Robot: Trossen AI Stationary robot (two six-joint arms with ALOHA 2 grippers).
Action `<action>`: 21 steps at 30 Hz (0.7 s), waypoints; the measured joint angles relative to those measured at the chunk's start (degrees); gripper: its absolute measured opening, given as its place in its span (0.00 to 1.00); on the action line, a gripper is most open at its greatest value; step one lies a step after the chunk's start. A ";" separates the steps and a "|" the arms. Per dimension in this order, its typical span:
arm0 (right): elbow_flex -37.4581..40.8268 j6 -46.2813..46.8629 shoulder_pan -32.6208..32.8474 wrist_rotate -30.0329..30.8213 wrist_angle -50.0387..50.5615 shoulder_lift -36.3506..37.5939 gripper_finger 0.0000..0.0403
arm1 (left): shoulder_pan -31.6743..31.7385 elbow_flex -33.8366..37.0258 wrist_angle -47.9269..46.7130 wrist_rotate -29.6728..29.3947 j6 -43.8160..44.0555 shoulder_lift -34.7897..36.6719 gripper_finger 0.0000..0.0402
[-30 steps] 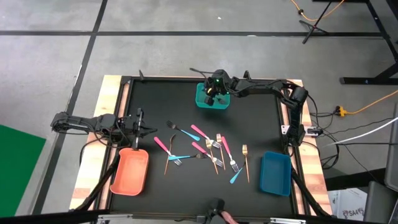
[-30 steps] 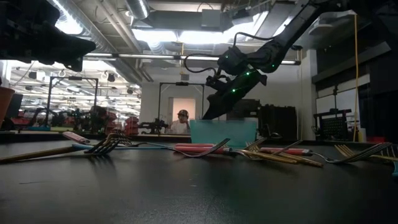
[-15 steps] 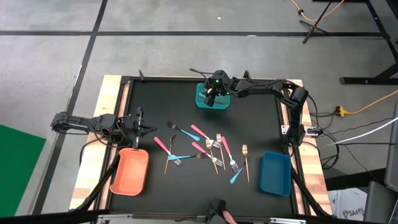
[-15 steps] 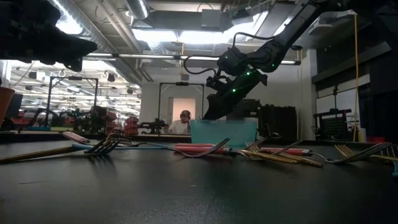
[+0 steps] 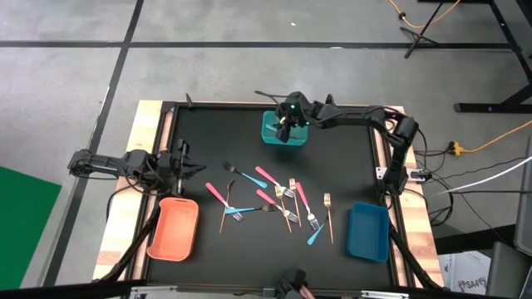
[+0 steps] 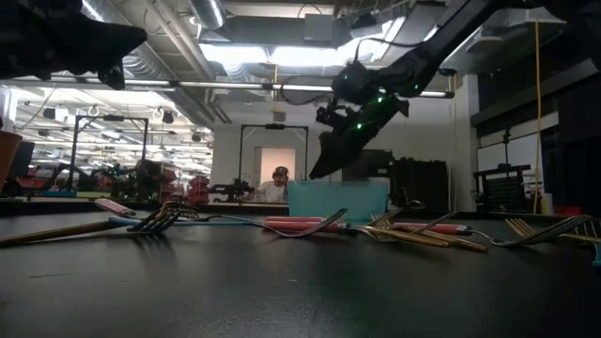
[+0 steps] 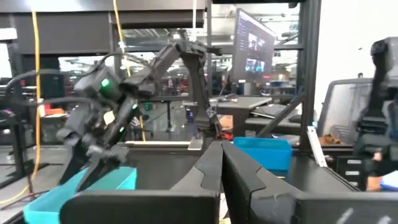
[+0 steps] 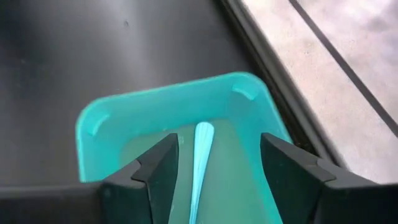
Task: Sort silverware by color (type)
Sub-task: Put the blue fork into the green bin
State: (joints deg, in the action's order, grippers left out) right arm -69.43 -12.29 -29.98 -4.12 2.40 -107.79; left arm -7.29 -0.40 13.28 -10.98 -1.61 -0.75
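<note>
The silverware (image 5: pixel 274 199) lies scattered flat on the black mat at the table's middle: forks with pink, light-blue and gold-brown handles, also in the low view (image 6: pixel 310 225). One light-blue handle (image 8: pixel 202 155) lies on the floor of the teal bin (image 5: pixel 270 134) at the far edge. My right gripper (image 8: pixel 214 165) hangs open above that bin, a finger on either side of the handle and clear of it. My left gripper (image 5: pixel 189 164) is shut and holds nothing, off to the table's left, above the mat.
An orange bin (image 5: pixel 174 228) stands at the near left and a blue bin (image 5: pixel 368 231) at the near right. The mat's raised black rim (image 5: pixel 166 149) runs around the work area. In the low view, a person (image 6: pixel 278 186) shows far behind the table.
My right gripper has risen a little above the teal bin. My left gripper has tipped its fingers slightly upward and stayed where it was. The silverware on the mat has not moved.
</note>
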 joint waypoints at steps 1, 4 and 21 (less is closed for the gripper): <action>0.00 0.02 0.22 -0.18 0.68 0.98 0.53 | 0.00 0.00 0.00 -0.58 0.00 0.00 0.00; 0.00 0.03 1.17 -2.13 1.20 4.02 0.53 | 0.01 0.00 -0.03 -2.33 -0.02 0.02 0.00; 0.00 -0.17 24.78 -12.80 0.63 7.52 0.53 | 0.00 -0.01 -0.35 -3.55 -0.04 0.01 0.00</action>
State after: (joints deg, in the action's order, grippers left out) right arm -69.43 -12.46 -5.19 -16.92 3.04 -100.27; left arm -7.28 -0.42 12.92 -14.53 -1.65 -0.74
